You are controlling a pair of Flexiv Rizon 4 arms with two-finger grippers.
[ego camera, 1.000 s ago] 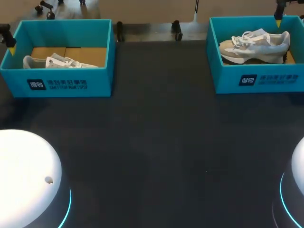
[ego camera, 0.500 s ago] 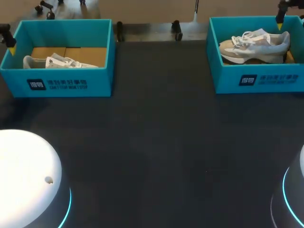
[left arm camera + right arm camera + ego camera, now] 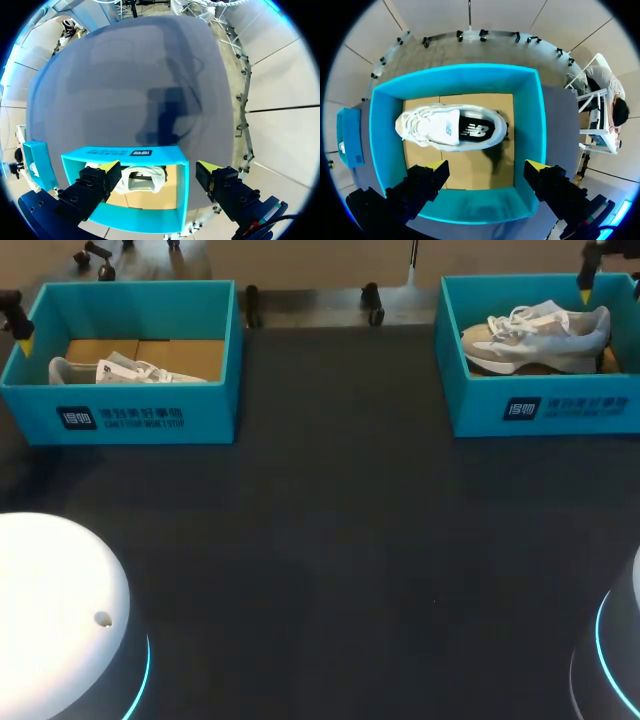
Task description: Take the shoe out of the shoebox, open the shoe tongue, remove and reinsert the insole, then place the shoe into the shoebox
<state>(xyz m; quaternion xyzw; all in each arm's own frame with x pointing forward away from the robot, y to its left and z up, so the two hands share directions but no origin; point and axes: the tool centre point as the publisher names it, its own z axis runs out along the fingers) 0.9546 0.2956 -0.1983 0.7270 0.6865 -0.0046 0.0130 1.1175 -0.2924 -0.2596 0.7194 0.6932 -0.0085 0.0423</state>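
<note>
Two teal shoeboxes stand at the table's far side. The left shoebox point(image 3: 130, 415) holds a white shoe point(image 3: 110, 370) lying low on its cardboard floor. My left gripper point(image 3: 159, 167) hovers open above this box's outer end, and the shoe point(image 3: 142, 180) lies below, between its fingers. The right shoebox point(image 3: 540, 405) holds a white and beige sneaker point(image 3: 535, 335) sitting upright. My right gripper point(image 3: 487, 165) hangs open over that box, with the sneaker point(image 3: 450, 127) a little ahead of its fingers and nothing held.
The two boxes stand far apart, with the dark table surface point(image 3: 330, 540) between and in front of them. Black clamps point(image 3: 372, 302) line the table's far edge. My arms' white bases point(image 3: 55, 610) fill the near corners.
The right arm's base at the near right corner has slid slightly out of view, and the right gripper has moved lower and sideways over its box. The left arm and both shoes are unchanged.
</note>
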